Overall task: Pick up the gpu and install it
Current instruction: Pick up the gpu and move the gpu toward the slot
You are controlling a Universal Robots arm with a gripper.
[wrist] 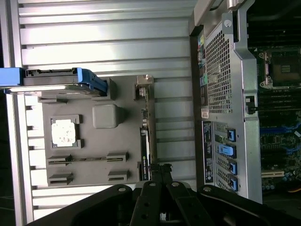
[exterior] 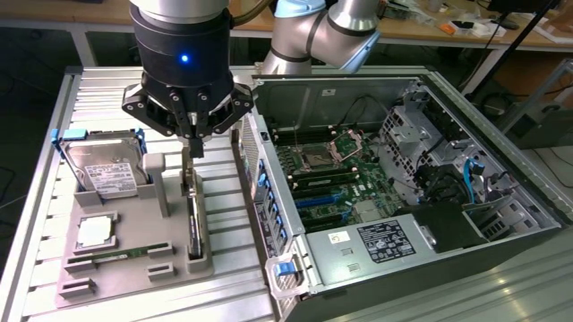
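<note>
The gpu (exterior: 193, 215), a thin dark card, stands on edge in a slot of the grey holder (exterior: 125, 268) at the exterior view's left. In the wrist view the gpu (wrist: 146, 136) shows as a narrow strip seen from above. My gripper (exterior: 192, 151) hangs over the card, its fingers pinched together above the card's top edge. In the wrist view the gripper (wrist: 162, 170) shows by the card's near end. The card still sits in its slot.
The open computer case (exterior: 403, 168) lies at the exterior view's right, with its motherboard (exterior: 331, 194) exposed. The holder also carries a hard drive (exterior: 106, 168), a processor chip (exterior: 96, 231) and a green memory stick (exterior: 121, 255). The case wall (exterior: 259, 194) stands close beside the card.
</note>
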